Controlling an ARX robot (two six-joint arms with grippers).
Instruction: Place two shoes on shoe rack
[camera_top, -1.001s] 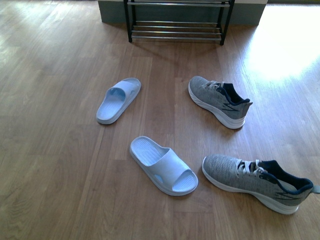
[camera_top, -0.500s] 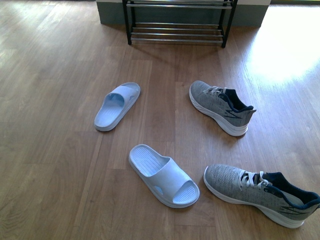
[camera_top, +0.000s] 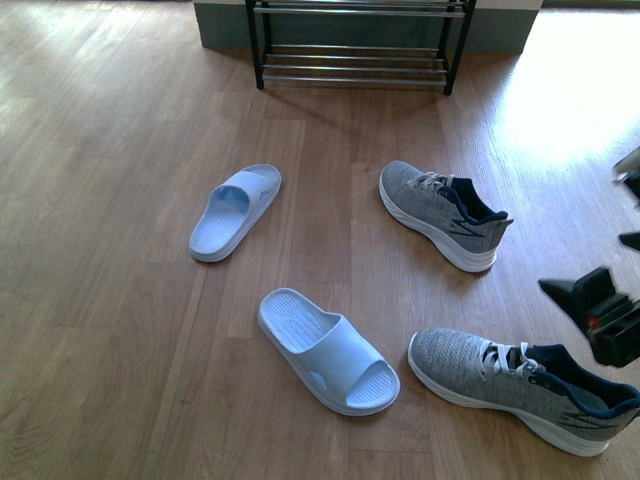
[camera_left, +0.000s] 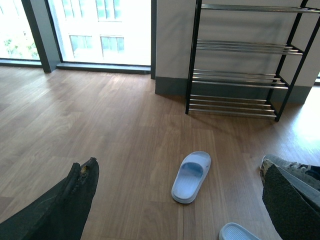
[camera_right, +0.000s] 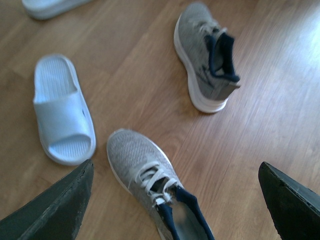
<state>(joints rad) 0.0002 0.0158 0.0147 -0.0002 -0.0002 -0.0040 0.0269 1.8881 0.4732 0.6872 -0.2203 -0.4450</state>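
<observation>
Barely started, with no shoe on the shoe rack (camera_top: 355, 45) at top centre, sneakers (camera_top: 440, 215) and slides (camera_top: 235, 210) all on the floor (camera_top: 100, 300), left hand (camera_left: 178, 165) and right hand (camera_right: 175, 167) spread wide and empty, the right above the lower-right sneaker (camera_top: 510, 385)

Spread claw (camera_right: 174, 167) above grey sneaker (camera_right: 150, 186)

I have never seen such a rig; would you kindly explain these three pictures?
A robot with two arms took them. The front picture comes from a camera on its body, the other two from its wrists. The dark wedges there are fingers of the left end effector and right end effector, both open, holding nothing. On the wooden floor lie a near sneaker, far sneaker, near sandal and far sandal; the shoe rack stands by the wall.
</observation>
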